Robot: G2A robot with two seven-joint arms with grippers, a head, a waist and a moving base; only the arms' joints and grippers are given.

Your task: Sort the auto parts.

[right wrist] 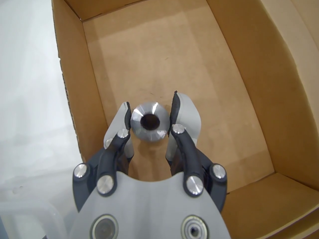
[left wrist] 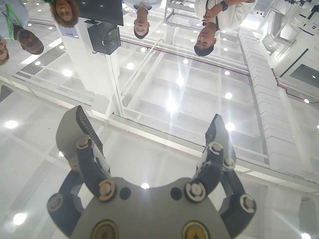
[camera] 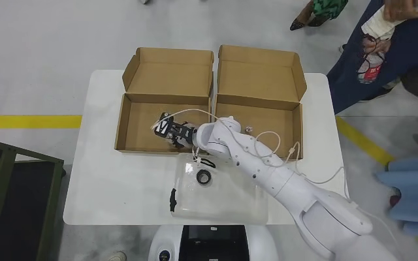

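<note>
L gripper (left wrist: 149,125) points up at ceiling, well off the work. Jaws wide, nothing in them. No risk from it as it stands.

Left box (camera: 140,127): R gripper (right wrist: 152,99) is above it, close to front wall. Part (right wrist: 148,123), a round steel pc w/ centre hole, sits between its fingers, over box floor near that wall. Jaws only part open, about the part's width. One pad touches it; the other looks to stand off by a slim gap. So prob not clamped. Can't tell if part rests on floor or hangs just above.

Risks, my read:
- Round body. If freed above floor it may bounce or roll, though box walls should contain it.
- Touching pad could drag or tip part if arm lifts before jaws widen. Part might ride up and drop outside.
- Fingers sit near front wall, so a low slanted move could hook cardboard and shift box on table (camera: 111,183).
- Loose cable (camera: 277,138) loops off the arm over right box (camera: 281,121) and could snag a flap.

Bin (camera: 248,205), clear, in front of boxes: ring (camera: 204,176) in it, not yet sorted. Arm passes right over bin, so a low return could knock it.

Right box floor: one small pc (camera: 248,130), too small to ID. Wrong-box mixups can't be ruled out.
</note>
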